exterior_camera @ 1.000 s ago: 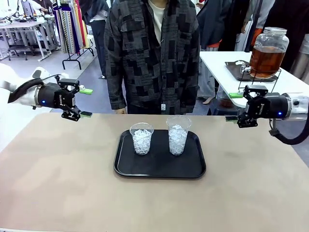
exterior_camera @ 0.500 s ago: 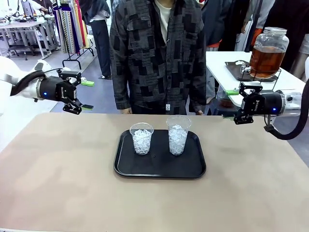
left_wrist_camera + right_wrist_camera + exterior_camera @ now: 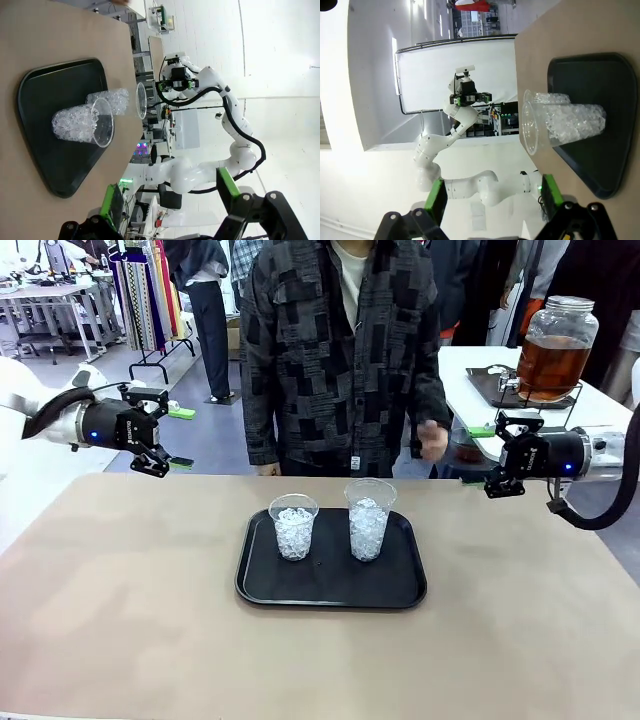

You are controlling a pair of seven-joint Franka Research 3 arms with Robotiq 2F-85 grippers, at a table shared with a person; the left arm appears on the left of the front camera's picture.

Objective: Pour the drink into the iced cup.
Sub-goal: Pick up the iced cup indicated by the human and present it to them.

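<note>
Iced cups [image 3: 293, 527] [image 3: 369, 520]: two, set on one tray [image 3: 330, 596].
Drink [image 3: 549, 366]: held in one jar [image 3: 556, 312].
Left gripper [image 3: 180, 438], right gripper [image 3: 476, 455]: both are seen spread, empty.

I see a tan tabletop [image 3: 120, 590] in front, grey floor [image 3: 210, 435] beyond it, a rack of striped fabrics [image 3: 145, 290] far left, a white side table [image 3: 462, 360] right, under bright even light.

The front camera looks across the table [image 3: 120, 620]; both sideways-rolled wrist cameras share its tray [image 3: 330, 592] and cups [image 3: 367, 525].
</note>
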